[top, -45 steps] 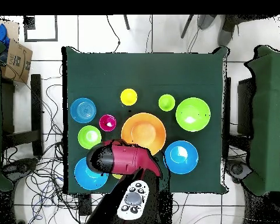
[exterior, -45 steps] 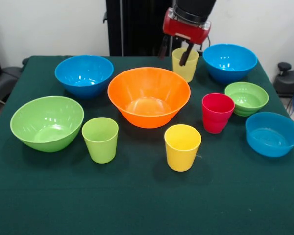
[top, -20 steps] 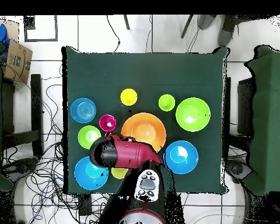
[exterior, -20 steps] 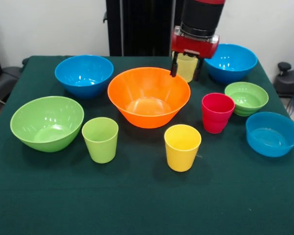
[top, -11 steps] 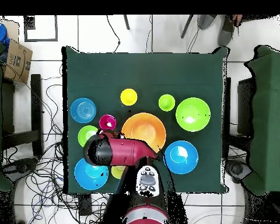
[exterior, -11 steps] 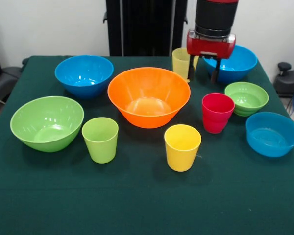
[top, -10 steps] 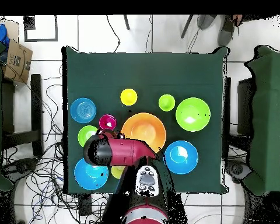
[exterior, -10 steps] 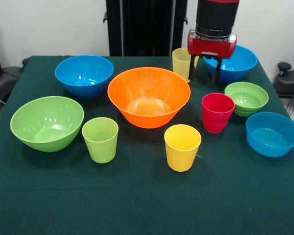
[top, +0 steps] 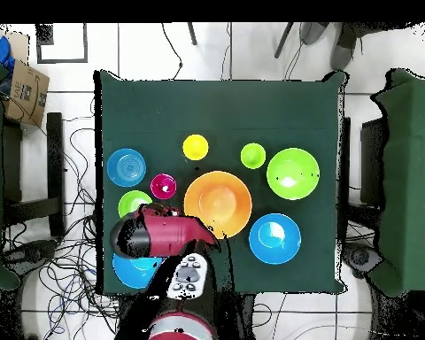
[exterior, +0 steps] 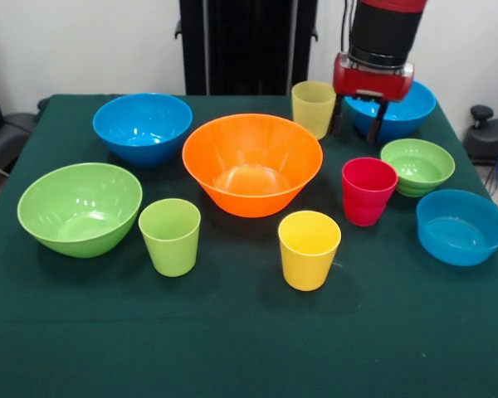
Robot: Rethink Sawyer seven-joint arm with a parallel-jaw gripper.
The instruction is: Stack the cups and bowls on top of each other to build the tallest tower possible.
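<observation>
Across the green tabletop (exterior: 232,348) all ten pieces stand singly, rims up, each with its axis vertical; nothing is stacked, so the whole tower is left to build. At the middle sits the large orange bowl (exterior: 251,163), the likely base. Along the far edge stand a blue bowl (exterior: 142,126), the pale yellow cup (exterior: 313,107) and a second blue bowl (exterior: 396,108). Over the gap between that cup and that bowl hangs the gripper (exterior: 357,121), its fingers apart and empty. The red cup (exterior: 368,191) is nearer the right edge.
</observation>
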